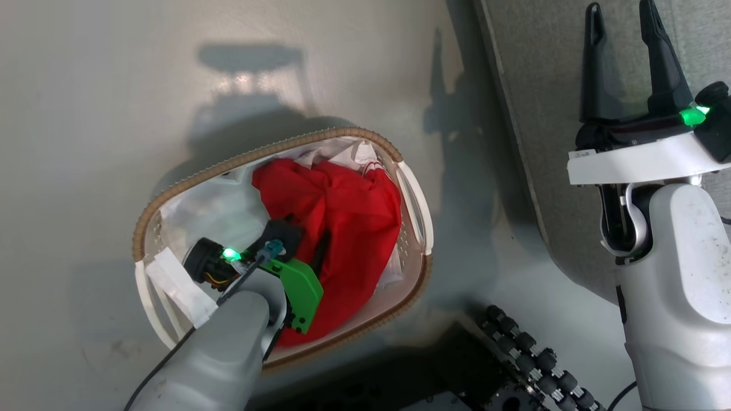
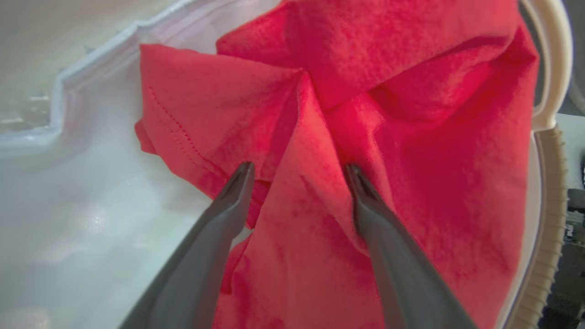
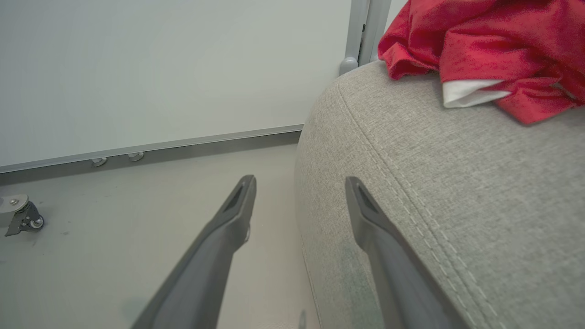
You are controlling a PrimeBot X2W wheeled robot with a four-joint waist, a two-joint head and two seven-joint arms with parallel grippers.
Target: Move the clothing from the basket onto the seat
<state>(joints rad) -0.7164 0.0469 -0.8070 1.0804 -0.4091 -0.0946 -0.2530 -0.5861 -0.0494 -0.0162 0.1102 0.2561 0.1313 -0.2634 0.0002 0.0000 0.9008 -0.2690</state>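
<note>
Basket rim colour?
Brown, with a ribbed weave. The rim shows best in the head view.

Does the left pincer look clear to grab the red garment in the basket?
Probably yes: the left pincer is open inside the basket, straddling a raised fold of the red garment, with nothing between it and the fabric.

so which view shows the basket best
The head view: nearly the whole basket from above, rim and handles, with the clothing inside. The left wrist view gives a stretch of its rim beside the clothing; the right wrist view faces the seat.
</note>
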